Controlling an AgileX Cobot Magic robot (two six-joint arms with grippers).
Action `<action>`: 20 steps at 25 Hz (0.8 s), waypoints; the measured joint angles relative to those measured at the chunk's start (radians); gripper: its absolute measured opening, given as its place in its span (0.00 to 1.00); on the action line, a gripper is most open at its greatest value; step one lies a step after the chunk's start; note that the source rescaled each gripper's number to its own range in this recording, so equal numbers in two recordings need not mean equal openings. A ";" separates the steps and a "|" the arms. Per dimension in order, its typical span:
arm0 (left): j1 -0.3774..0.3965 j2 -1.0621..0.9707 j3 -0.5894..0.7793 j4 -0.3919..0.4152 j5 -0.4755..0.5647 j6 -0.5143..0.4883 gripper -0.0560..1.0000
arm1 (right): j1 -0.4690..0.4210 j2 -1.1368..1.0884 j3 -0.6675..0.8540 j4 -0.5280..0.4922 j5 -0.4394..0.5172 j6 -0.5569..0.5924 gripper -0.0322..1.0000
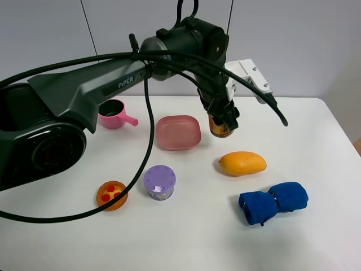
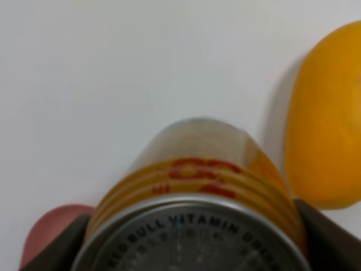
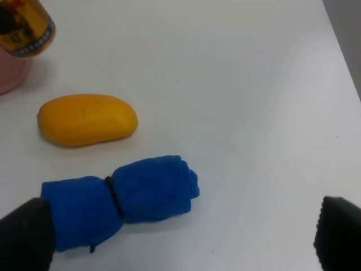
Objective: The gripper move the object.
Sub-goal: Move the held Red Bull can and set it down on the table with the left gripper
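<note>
The gold-yellow can (image 1: 220, 127) with its red-and-dark label sits between the black jaws of my left gripper (image 1: 223, 117), which has reached across to the middle of the table. The left wrist view shows the can's silver top (image 2: 192, 237) with a dark jaw on each side. The can appears tilted and held just above the white table (image 1: 304, 135), between the pink bowl and the mango. In the right wrist view the can (image 3: 22, 25) shows at one corner. My right gripper (image 3: 180, 240) is open and empty, its fingertips (image 3: 25, 237) wide apart near the blue cloth.
A pink bowl (image 1: 178, 132) lies just left of the can, and a yellow mango (image 1: 242, 163) in front of it. A rolled blue cloth (image 1: 273, 202), a purple lidded cup (image 1: 159, 182), a pink pot (image 1: 115, 114) and a small toy pizza (image 1: 111, 195) also stand on the table.
</note>
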 joint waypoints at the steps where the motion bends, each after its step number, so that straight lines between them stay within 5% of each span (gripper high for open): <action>1: 0.000 0.012 0.000 -0.004 -0.003 0.005 0.06 | 0.000 0.000 0.000 0.000 0.000 0.000 1.00; 12: 0.000 0.067 0.000 -0.040 -0.183 0.046 0.06 | 0.000 0.000 0.000 0.000 0.000 0.000 1.00; 20: 0.000 0.140 0.000 -0.022 -0.200 0.100 0.06 | 0.000 0.000 0.000 0.000 0.000 0.000 1.00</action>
